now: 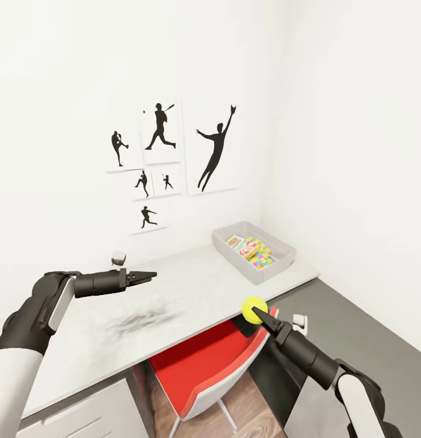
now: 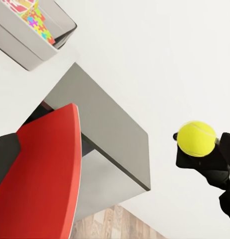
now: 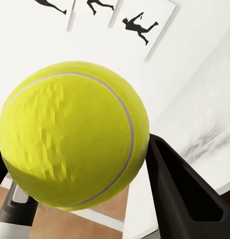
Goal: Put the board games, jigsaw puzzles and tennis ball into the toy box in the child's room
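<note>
Honestly, no readable writing anywhere: print on the game box [image 1: 237, 242] in the toy box [image 1: 282, 263] too small to make out, just red, yellow and green blobs. Sitting next to it in there, a jigsaw puzzle [image 1: 260, 253] with its bright interlocking pieces. Toy box parked at the far right end of the table [image 1: 192, 292], close to the corner of the room.

Tennis ball [image 1: 254, 309] clamped in the right gripper [image 1: 260, 316], out past the near edge of the table, above the red chair [image 1: 204, 365]. Up close from the right wrist, ball [image 3: 72, 134] wedged between the two dark fingers [image 3: 179, 189], one on each side, pressing the fuzz. Also caught from the left wrist, ball [image 2: 196, 139] sitting at the tip of that black gripper [image 2: 194, 149], well apart from the toy box [image 2: 25, 45].

Left gripper [image 1: 146, 277] hovering over the left part of the table, fingers spread wide apart, nothing in them.

On the wall behind, black baseball player silhouettes [image 1: 216, 152].
</note>
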Tool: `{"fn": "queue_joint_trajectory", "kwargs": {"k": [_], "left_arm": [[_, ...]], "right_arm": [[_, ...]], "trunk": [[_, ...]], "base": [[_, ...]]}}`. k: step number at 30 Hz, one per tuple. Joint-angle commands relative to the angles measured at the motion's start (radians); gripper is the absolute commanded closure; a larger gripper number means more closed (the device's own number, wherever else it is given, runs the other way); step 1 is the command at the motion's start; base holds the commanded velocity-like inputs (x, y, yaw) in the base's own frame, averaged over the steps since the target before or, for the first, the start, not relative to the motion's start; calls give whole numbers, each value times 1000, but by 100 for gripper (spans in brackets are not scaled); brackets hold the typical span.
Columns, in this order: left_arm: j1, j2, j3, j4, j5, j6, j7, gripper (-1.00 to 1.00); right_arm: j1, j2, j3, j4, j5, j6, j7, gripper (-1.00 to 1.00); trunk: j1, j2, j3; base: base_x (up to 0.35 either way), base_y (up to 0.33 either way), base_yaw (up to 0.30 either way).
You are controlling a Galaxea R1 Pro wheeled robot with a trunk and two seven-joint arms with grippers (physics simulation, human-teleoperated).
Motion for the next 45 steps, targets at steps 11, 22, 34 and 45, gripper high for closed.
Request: {"fn": "queue_joint_trajectory", "kwargs": {"k": [11,22,34,45], "left_arm": [[1,1,0,0,1,6,-8,-100],[1,2,8,0,1,6,-9,-100],[2,2,8,0,1,6,-9,-100],[2,2,8,0,1,7,-9,-100]], "right_arm": [[0,1,-20,-1,-7,14,1,100],[0,1,-20,0,-6,14,1,100],[0,0,-20,0,-7,15,1,100],[0,0,-21,0,-6,16,1,100]], "trunk": [[1,-2,-2],[1,-2,-2],[1,-2,-2],[1,-2,-2]], "base": [[0,0,0],[204,48,-167],[286,-43,-88],[187,56,6]]}}
